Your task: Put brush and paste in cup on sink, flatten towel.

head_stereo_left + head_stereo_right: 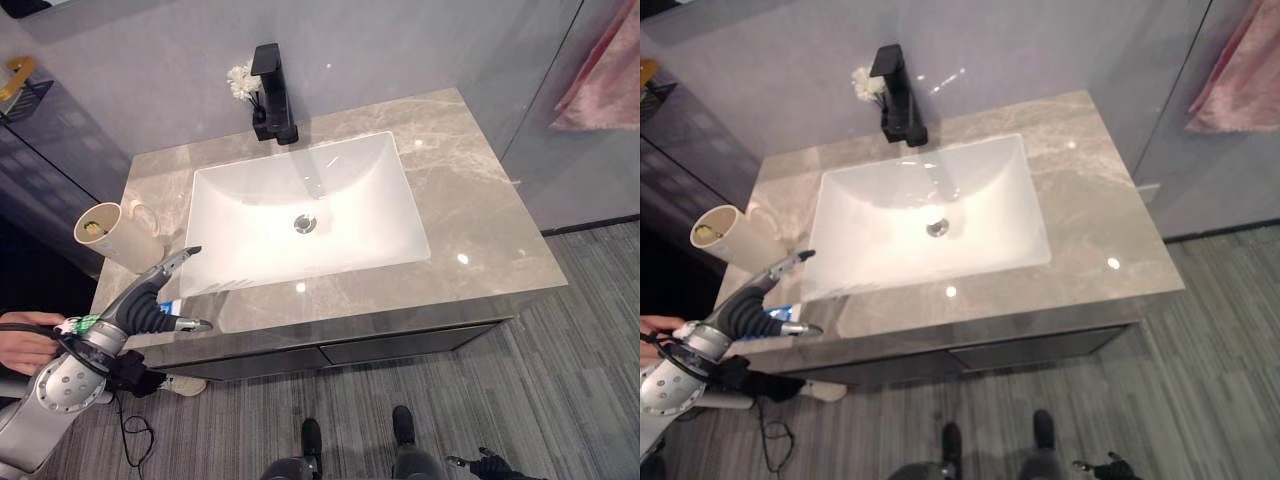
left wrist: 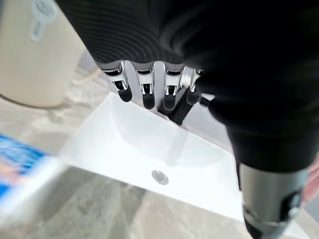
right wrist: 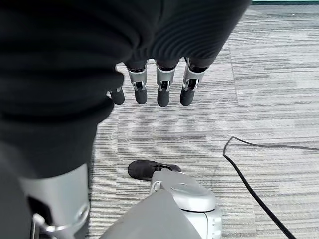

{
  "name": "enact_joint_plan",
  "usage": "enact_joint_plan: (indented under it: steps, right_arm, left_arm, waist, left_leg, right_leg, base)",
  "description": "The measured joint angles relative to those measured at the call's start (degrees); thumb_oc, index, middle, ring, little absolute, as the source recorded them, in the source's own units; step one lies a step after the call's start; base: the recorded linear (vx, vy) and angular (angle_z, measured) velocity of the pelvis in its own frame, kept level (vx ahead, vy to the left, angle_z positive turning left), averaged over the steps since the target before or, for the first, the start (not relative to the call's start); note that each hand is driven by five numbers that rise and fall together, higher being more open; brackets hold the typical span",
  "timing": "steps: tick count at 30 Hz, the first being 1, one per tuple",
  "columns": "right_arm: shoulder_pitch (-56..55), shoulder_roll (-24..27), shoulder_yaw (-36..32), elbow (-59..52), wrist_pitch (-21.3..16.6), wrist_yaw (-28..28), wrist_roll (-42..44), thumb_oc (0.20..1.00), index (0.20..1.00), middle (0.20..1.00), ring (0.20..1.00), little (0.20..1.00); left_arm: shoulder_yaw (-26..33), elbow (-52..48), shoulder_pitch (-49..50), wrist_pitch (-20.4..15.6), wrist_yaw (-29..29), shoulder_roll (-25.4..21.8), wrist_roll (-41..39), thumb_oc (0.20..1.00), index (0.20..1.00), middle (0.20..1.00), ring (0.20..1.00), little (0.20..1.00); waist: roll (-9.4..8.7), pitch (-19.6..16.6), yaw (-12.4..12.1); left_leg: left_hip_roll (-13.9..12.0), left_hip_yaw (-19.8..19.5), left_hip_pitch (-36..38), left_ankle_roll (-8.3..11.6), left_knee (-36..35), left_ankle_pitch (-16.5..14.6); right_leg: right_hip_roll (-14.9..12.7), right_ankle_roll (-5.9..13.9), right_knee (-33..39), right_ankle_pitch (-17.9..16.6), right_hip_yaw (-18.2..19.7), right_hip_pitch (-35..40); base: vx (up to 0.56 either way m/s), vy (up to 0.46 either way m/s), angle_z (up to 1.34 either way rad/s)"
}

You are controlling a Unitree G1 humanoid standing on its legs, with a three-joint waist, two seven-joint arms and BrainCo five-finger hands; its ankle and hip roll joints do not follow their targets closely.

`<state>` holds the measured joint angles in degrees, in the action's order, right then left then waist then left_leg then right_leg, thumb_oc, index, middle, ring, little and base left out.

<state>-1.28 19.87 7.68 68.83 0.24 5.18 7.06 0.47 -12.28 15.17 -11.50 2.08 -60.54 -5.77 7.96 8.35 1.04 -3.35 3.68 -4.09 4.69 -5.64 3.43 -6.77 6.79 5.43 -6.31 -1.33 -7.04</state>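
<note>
Grey marble worktop [image 1: 470,215] with one white basin [image 1: 340,190] sunk in it, one drain [image 1: 305,223] at the middle. One black tap [image 1: 272,92] stands behind the basin, small white flowers [image 1: 241,81] just beside it on the left. One cream cup [image 1: 112,236] stands at the worktop's left edge, tilted-looking from above, something small and green-yellow inside, too small to tell what. One blue-and-white paste tube [image 1: 168,307] is held out by a person over the front left corner, mostly hidden under the left hand; in the left wrist view it shows as a blurred blue patch [image 2: 20,162] near the cup [image 2: 40,55]. Brush: cannot pick one out. One pink towel [image 1: 605,75] hangs on the wall at far right, well apart from the sink, bunched rather than flat.

Left hand [image 1: 150,305] hovers over the front left corner, between cup and basin edge, fingers [image 2: 145,92] straight and spread, thumb apart, holding nothing. Right hand [image 3: 149,79] hangs low beside the body over striped grey floor [image 3: 279,64], fingers relaxed and empty.

A person's hand [image 1: 25,345] shows at the left edge, by the left arm's wrist. One dark wire shelf [image 1: 22,95] with something gold on it sits on the wall at upper left.
</note>
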Motion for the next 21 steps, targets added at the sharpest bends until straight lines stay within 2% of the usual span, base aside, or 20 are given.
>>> enact_joint_plan:
  steps: [1, 2, 4, 11, 21]
  right_arm:
    - [-0.03, 0.01, 0.02, 0.05, 0.01, 0.05, 0.0, 1.0, 1.0, 1.0, 1.0, 1.0]
    - [-0.02, 0.0, 0.02, -0.04, -0.02, 0.14, 0.03, 1.0, 1.0, 1.0, 1.0, 1.0]
    - [0.28, 0.01, 0.01, -0.14, -0.01, 1.01, 0.03, 1.0, 1.0, 1.0, 1.0, 1.0]
    - [0.27, 0.26, -0.04, -0.09, -0.06, 1.49, 0.2, 1.0, 1.0, 1.0, 1.0, 1.0]
    - [0.35, 0.26, -0.46, -0.56, -0.13, 2.3, 0.68, 1.0, 1.0, 1.0, 1.0, 1.0]
  left_arm:
    - [-1.43, 0.38, -0.23, 0.1, -0.07, 0.0, 0.19, 1.0, 1.0, 1.0, 1.0, 1.0]
    - [-2.92, 1.57, -0.47, 0.14, -0.15, 0.0, 0.32, 0.592, 0.592, 0.592, 0.592, 0.592]
    - [-6.3, 5.29, -0.52, 1.02, -0.56, 0.02, 2.37, 0.598, 0.598, 0.598, 0.598, 0.598]
    - [-7.42, 6.88, -3.92, 1.77, 0.07, 0.23, 6.26, 0.598, 0.598, 0.598, 0.598, 0.598]
    - [-8.15, 8.08, -5.15, 1.77, 0.25, 0.25, 6.92, 0.573, 0.573, 0.573, 0.573, 0.573]
  waist:
    - [0.08, 0.04, 0.09]
    - [0.14, 0.07, 0.08]
    - [0.28, 0.15, 0.17]
    - [0.29, 0.15, 0.48]
    - [0.29, 0.14, 0.66]
  left_leg:
    - [0.01, 0.2, 0.0, -0.11, 0.0, 0.01]
    - [-0.01, 0.37, -0.08, -0.12, 0.0, 0.0]
    - [-0.06, 1.21, -0.64, -0.13, 0.01, -0.03]
    - [-0.04, 1.62, -1.13, -0.13, 0.0, -0.03]
    - [-0.04, 1.81, -1.08, -0.12, -0.02, -0.06]
  right_leg:
    - [0.05, 0.0, 0.0, 0.0, 0.28, -0.17]
    - [0.07, 0.01, 0.0, -0.01, 0.5, -0.37]
    - [0.14, -0.02, -0.02, -0.18, 0.89, -1.15]
    - [0.18, 0.0, -0.02, -0.26, 1.21, -1.8]
    - [0.2, 0.04, -0.01, -0.35, 1.72, -1.95]
  base:
    - [0.0, 0.002, -0.11]
    - [0.0, 0.002, -0.14]
    - [0.01, 0.003, -0.1]
    - [0.0, 0.001, -0.01]
    - [0.0, -0.002, -0.01]
